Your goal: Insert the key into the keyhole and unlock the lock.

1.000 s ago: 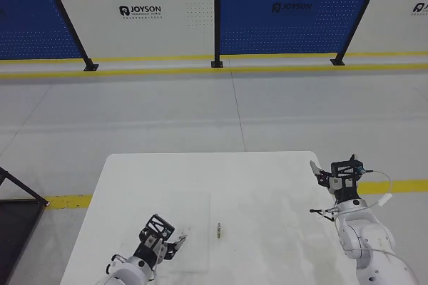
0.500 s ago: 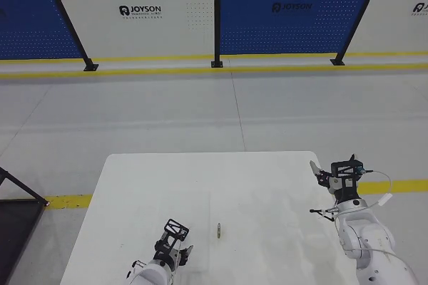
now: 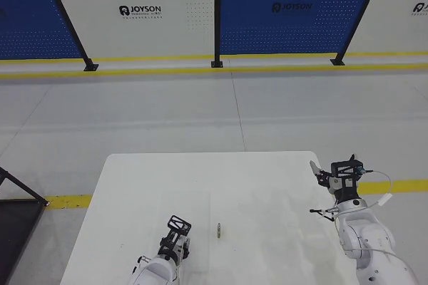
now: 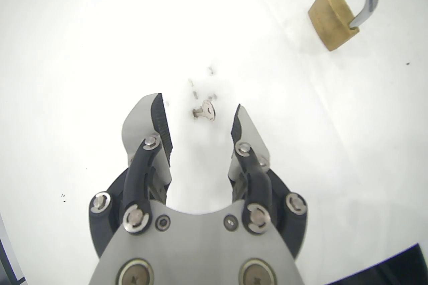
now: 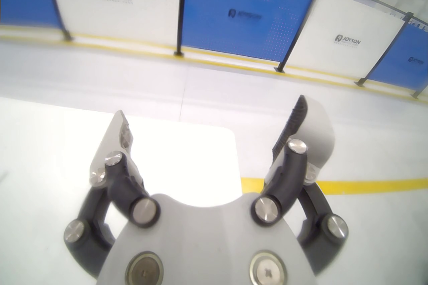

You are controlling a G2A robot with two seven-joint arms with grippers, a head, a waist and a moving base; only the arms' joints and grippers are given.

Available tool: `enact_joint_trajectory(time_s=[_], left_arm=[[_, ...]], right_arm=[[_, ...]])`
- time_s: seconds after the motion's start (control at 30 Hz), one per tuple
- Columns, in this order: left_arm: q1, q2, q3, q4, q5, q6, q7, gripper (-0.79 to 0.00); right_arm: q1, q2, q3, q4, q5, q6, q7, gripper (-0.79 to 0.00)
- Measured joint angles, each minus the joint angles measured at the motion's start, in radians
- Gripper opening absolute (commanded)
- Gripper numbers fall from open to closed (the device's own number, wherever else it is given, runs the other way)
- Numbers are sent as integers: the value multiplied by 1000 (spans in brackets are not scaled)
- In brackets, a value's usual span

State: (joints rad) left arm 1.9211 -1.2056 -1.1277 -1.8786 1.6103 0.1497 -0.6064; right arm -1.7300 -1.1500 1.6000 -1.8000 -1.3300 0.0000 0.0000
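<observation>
Two jaws of the left gripper (image 4: 197,101) are standing spread over the key (image 4: 206,110), lying flat near the front edge of the worktop (image 4: 100,15). We are judging it best to lower centred, pinching its round head.

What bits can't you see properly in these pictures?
Keyhole: in the left wrist view the padlock stands upright, its bottom end turned down.
Teeth on the key: same view, too small, ahead of the open left gripper.
Top view: the padlock is a tiny speck, its shape unclear.
</observation>
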Motion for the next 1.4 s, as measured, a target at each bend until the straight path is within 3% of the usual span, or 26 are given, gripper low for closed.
enact_joint_trajectory(time_s=[0.5, 1.23, 1.4], left_arm=[[-16, -7, 11, 15, 13, 20, 3, -563], [-32, -11, 12, 34, 15, -1, -7, -653], [-38, -13, 14, 40, 16, -1, -10, -727]], right_arm=[[0, 0, 0, 0, 0, 0, 0, 0], [0, 0, 0, 0, 0, 0, 0, 0], [0, 0, 0, 0, 0, 0, 0, 0]])
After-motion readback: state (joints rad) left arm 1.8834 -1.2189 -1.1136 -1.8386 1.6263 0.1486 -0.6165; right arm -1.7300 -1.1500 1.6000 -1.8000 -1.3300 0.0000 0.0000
